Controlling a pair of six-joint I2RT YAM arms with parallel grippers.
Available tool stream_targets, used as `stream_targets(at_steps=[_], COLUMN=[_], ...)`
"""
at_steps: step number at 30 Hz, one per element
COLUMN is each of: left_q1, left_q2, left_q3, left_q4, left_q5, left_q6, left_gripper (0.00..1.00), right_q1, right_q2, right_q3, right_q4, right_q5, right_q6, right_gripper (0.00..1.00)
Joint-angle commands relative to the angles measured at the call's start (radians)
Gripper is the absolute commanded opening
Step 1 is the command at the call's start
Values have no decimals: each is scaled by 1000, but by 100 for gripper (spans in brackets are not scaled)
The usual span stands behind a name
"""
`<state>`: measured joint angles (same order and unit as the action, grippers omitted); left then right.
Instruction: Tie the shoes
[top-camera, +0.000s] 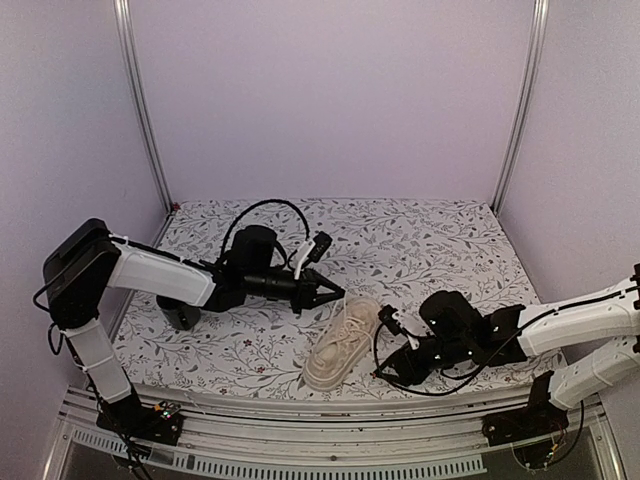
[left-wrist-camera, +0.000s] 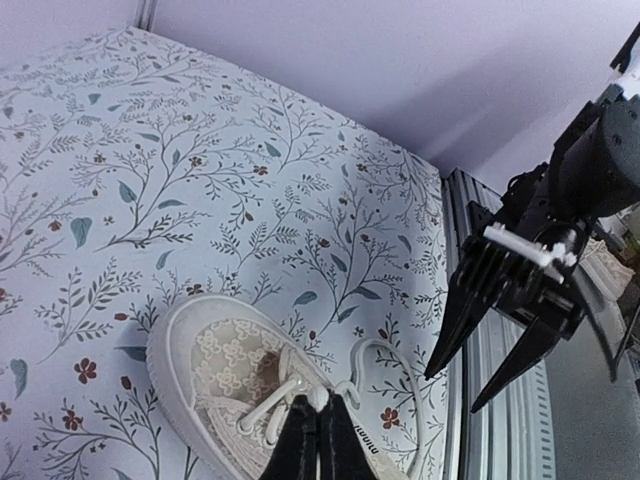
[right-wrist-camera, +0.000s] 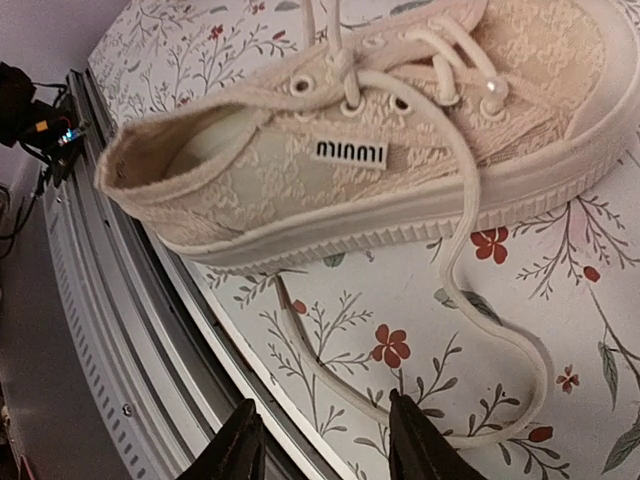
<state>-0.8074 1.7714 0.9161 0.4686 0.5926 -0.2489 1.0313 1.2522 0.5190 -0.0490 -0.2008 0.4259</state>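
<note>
A cream lace-patterned sneaker (top-camera: 340, 345) lies near the table's front edge, toe toward the back. My left gripper (top-camera: 333, 295) is over its toe half. In the left wrist view the left gripper (left-wrist-camera: 320, 403) is shut, with a bit of pale lace (left-wrist-camera: 318, 397) pinched between its tips above the eyelets of the sneaker (left-wrist-camera: 215, 365). My right gripper (top-camera: 388, 366) is low beside the shoe's right side and open. In the right wrist view the right gripper (right-wrist-camera: 325, 425) straddles the loose lace (right-wrist-camera: 345, 385), which loops over the table from the sneaker (right-wrist-camera: 400, 150).
The flowered table cloth (top-camera: 430, 250) covers the floor of a booth with lilac walls. A metal rail (right-wrist-camera: 110, 330) runs along the front edge, close to the shoe's heel and my right fingers. My right gripper also shows in the left wrist view (left-wrist-camera: 480, 350).
</note>
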Motion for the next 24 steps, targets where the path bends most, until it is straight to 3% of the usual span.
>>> stream_targets(at_steps=[1, 11, 24], left_q1=[13, 16, 18], left_q2=[7, 43, 50], left_q3=[-13, -57, -68], left_q4=[131, 212, 194], left_q5=[23, 72, 42], left_q6=[66, 24, 32], left_gripper=[0, 0, 0], right_q1=[57, 121, 160], right_q2=[95, 273, 393], right_q3=[63, 213, 272], right_q4=[-8, -132, -206], right_q5=[98, 121, 131], right_q6=[-73, -210, -267], right_gripper=[44, 44, 38])
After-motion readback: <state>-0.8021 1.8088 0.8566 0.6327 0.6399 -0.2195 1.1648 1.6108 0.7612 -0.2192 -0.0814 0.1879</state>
